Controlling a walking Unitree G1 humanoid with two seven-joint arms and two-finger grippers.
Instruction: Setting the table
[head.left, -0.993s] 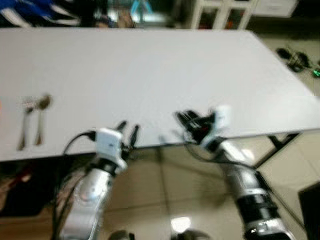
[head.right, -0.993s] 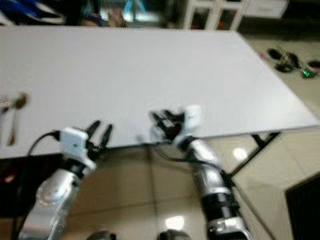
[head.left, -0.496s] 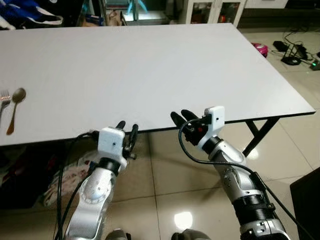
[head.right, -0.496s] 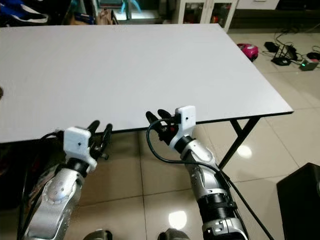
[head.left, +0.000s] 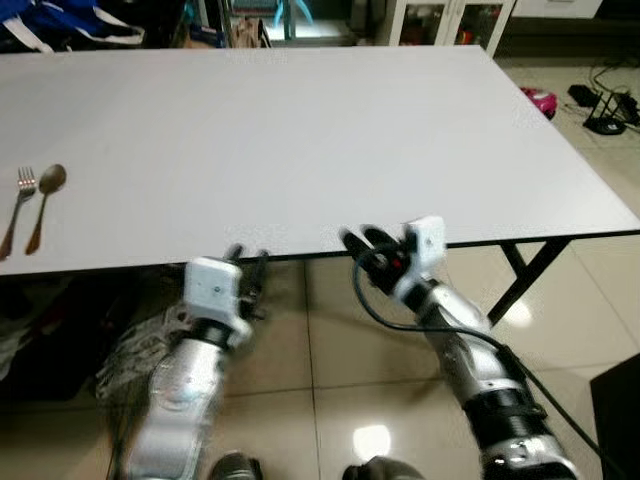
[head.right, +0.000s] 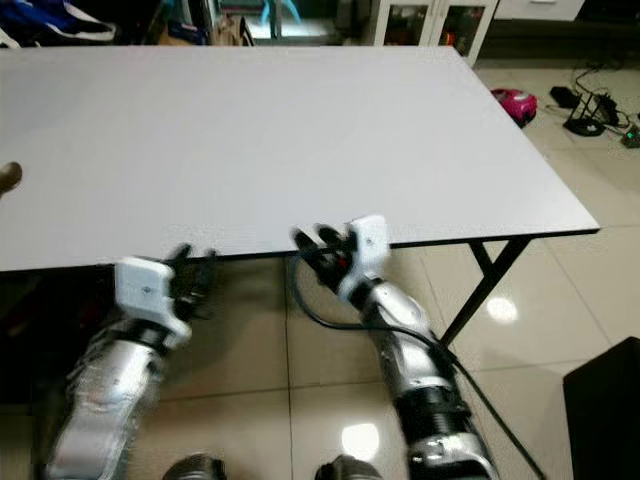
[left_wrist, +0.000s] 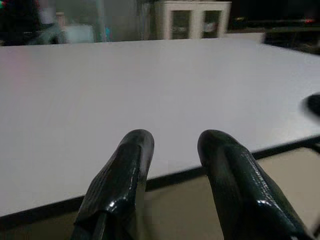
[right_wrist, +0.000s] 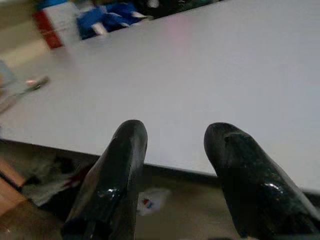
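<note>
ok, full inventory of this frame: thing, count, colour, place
table: 1, white top, dark legs, in front of the robot
fork: 1, silver, near the table's left front edge
spoon: 1, bronze-looking, beside the fork on its right
cabinet: 1, white with glass doors, beyond the far edge
blue items: blurred, past the far left corner
pink object: 1, on the floor right of the table
cables: black, on the floor far right
floor: glossy beige tiles
left hand: open, empty, at the front edge
right hand: open, empty, at the front edge
</note>
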